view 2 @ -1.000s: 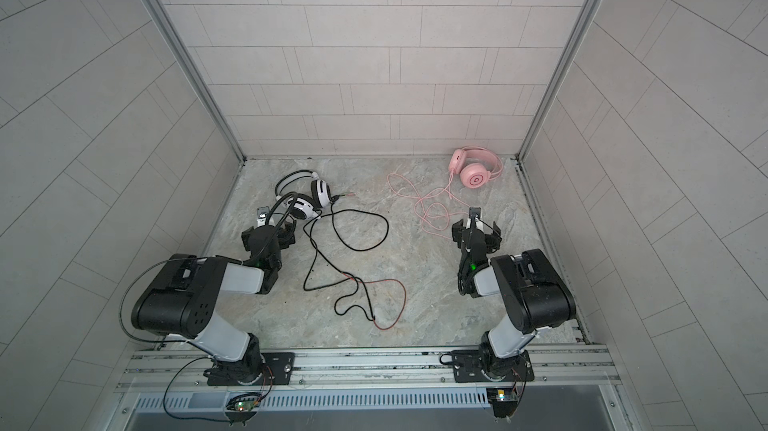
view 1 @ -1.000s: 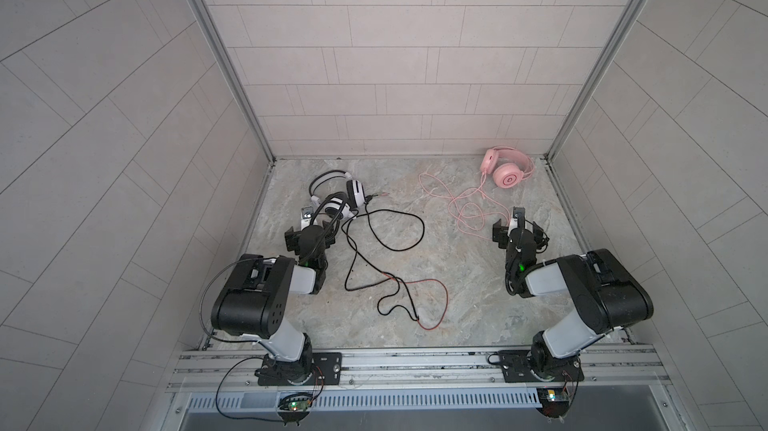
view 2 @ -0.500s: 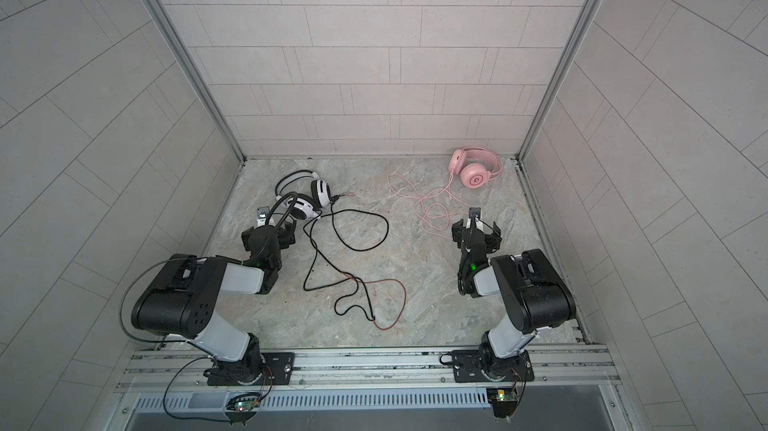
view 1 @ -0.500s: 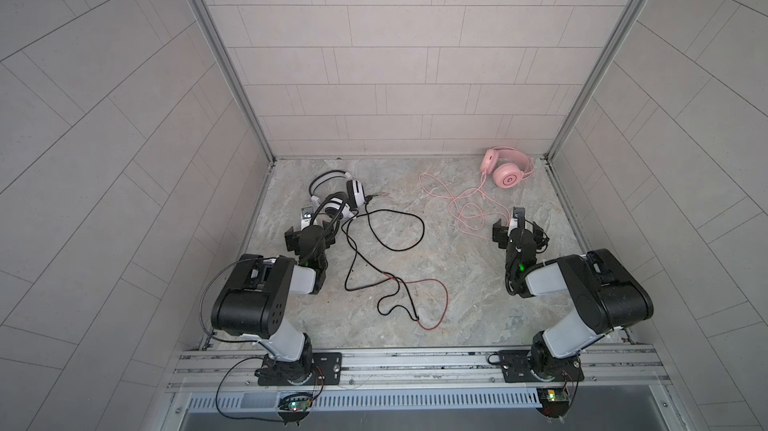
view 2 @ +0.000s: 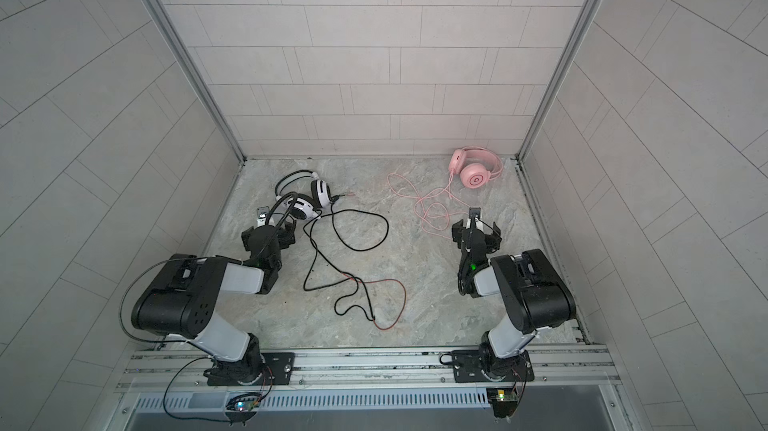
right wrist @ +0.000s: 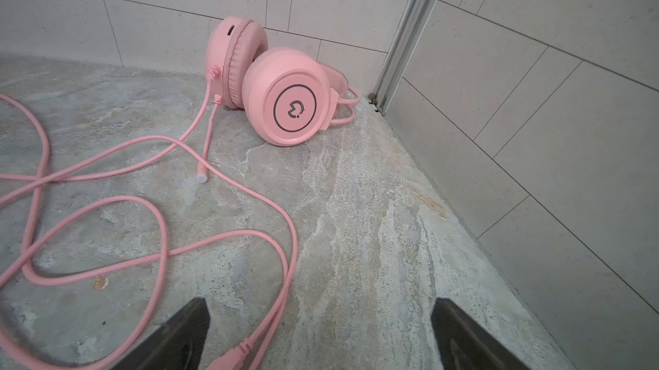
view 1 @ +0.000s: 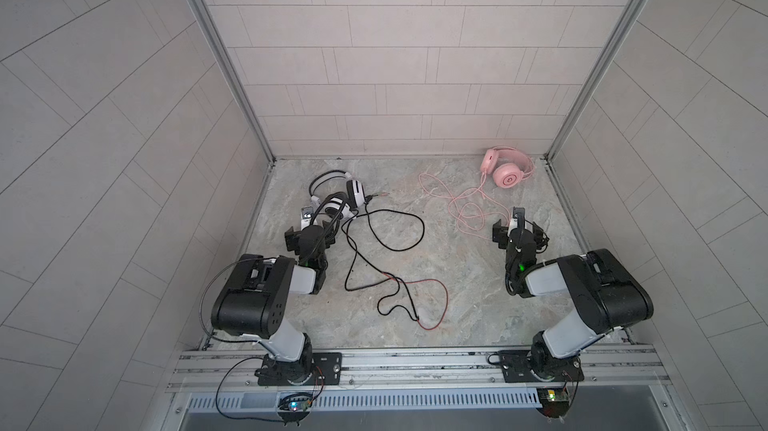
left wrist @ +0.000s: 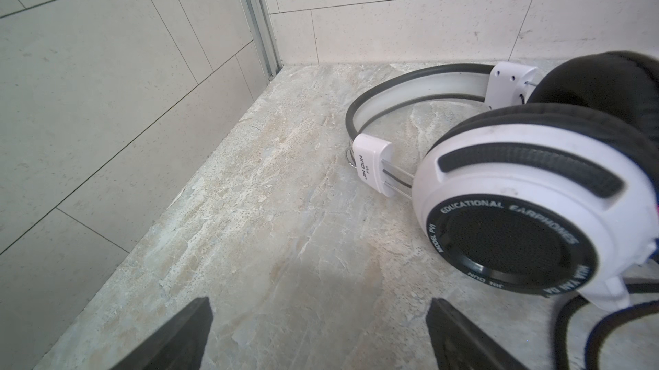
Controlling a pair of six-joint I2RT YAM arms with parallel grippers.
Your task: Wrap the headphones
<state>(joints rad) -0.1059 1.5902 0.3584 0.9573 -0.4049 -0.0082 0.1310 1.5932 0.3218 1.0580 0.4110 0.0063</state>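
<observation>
The white headphones [view 1: 347, 196] with black pads lie at the back left, shown close up in the left wrist view [left wrist: 499, 207]. Their black cord [view 1: 395, 238] loops over the middle of the floor and ends in a red stretch [view 1: 440, 296]. My left gripper [view 1: 309, 227] [left wrist: 317, 314] stands open just in front of them, with bare floor between its fingers. The pink headphones [view 1: 507, 167] [right wrist: 285, 100] rest in the back right corner. Their pink cord [right wrist: 160, 215] trails toward my open right gripper [view 1: 517, 225] [right wrist: 319, 314] and lies loose on the floor between its fingers.
Tiled walls [view 1: 374, 76] close in the marbled floor [view 1: 457, 275] on three sides, with metal corner posts [view 1: 232, 76] at the back. A rail [view 1: 415, 366] carrying both arm bases runs along the front edge.
</observation>
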